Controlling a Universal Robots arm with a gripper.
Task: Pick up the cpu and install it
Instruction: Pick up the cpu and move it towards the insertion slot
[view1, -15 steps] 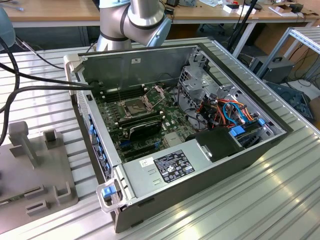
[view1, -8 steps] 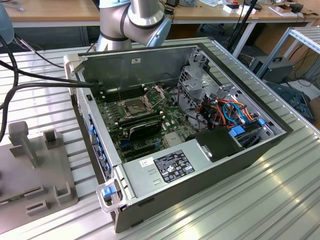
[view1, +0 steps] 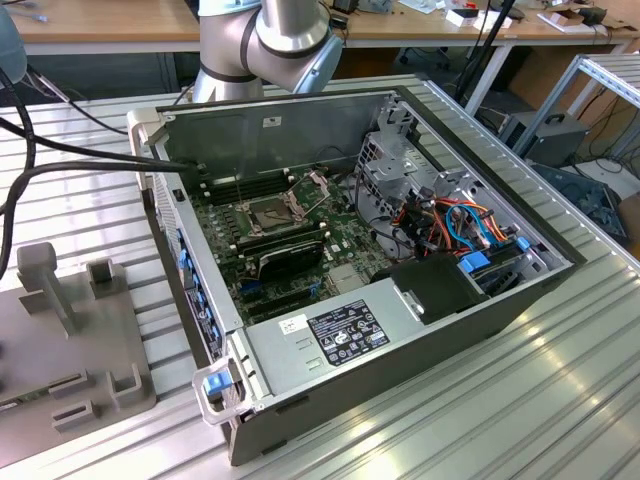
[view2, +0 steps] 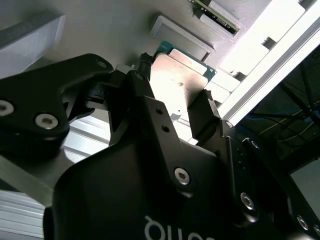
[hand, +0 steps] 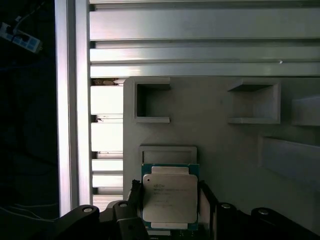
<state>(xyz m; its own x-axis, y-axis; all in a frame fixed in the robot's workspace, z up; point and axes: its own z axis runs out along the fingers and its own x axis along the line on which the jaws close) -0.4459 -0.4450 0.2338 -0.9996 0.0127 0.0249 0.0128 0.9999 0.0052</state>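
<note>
1. Exterior view: a grey fixture tray (view1: 60, 345) with upright blocks and slots lies on a ribbed metal table (view1: 520, 410). Just beside the tray, toward the exterior view's right, stands an open computer case (view1: 420, 335). A dark square socket (view1: 270, 213) shows on the board inside it. The robot arm (view1: 270, 40) rises behind the case.
2. Second wrist view: the gripper (view2: 177, 85) is over the tray (view2: 100, 30). Its black fingers (view2: 207, 107) clench two opposite edges of the cpu (view2: 182, 72), whose silvery face is toward the camera.
3. First wrist view: the gripper (hand: 170, 195) grasps the cpu (hand: 169, 200) over the tray (hand: 215, 150), near the tray's edge by the table slats (hand: 200, 55). The chip is just beside a shallow rectangular recess (hand: 167, 154) in the tray. Two square pockets (hand: 150, 102) lie farther along the tray.
</note>
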